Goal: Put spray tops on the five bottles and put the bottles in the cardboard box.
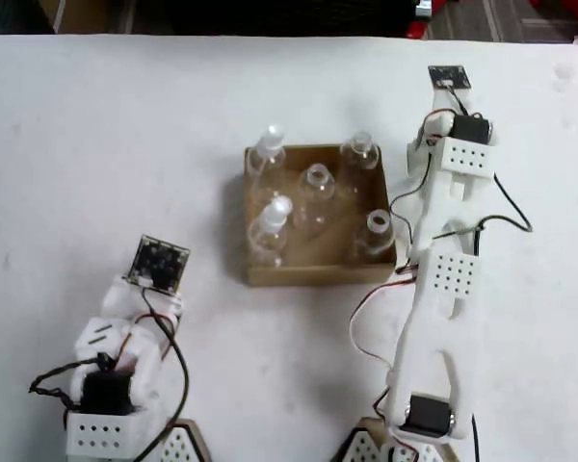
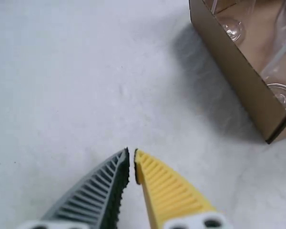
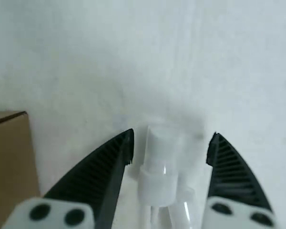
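Currently the right claw [image 3: 171, 137] sits apart around a spray top [image 3: 157, 162] lying on the bench [image 1: 106, 125], about 2 o'clock of the box [image 1: 313, 274] and not yet clamped; the left claw [image 2: 132, 153] is together, empty, off the box's 7 o'clock corner. All five bottles [image 1: 316, 178] stand in the box, two capped, three with open necks. To do it well, I'd say close on the wide collar [image 3: 157, 180] rather than the thin tip, lift it level, then lower it straight into an open neck, probably the 4 o'clock one.
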Controlling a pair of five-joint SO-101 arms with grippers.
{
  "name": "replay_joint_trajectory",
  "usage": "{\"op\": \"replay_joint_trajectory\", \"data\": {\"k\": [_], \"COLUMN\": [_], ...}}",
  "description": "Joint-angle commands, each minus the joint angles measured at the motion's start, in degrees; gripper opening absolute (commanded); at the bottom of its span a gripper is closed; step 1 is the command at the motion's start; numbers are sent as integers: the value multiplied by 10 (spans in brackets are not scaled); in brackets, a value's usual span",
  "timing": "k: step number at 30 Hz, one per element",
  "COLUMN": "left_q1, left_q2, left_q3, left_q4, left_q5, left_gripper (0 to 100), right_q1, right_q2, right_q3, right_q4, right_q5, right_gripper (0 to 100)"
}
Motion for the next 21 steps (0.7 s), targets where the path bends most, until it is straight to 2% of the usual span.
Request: {"op": "replay_joint_trajectory", "data": {"k": [1, 6, 12, 15, 21], "left_q1": [5, 4, 4, 4, 4], "left_q2": [-7, -7, -7, -7, -7], "left_q3": [-1, -1, -1, -1, -1], "left_q4": [-4, -4, -4, -4, -4], "left_q5": [-5, -5, -5, -5, -5], "left_gripper": [24, 24, 24, 24, 24], "right_q1": [-1, 6, 6, 7, 30], "right_q2": [-5, 12, 19, 15, -25], "right_q3": [-4, -9, -4, -9, -54], "right_q4": [-22, -32, -57, -54, -6], "right_q5": [3, 3, 19, 52, 51], "right_gripper": [222, 203, 58, 36, 15]}}
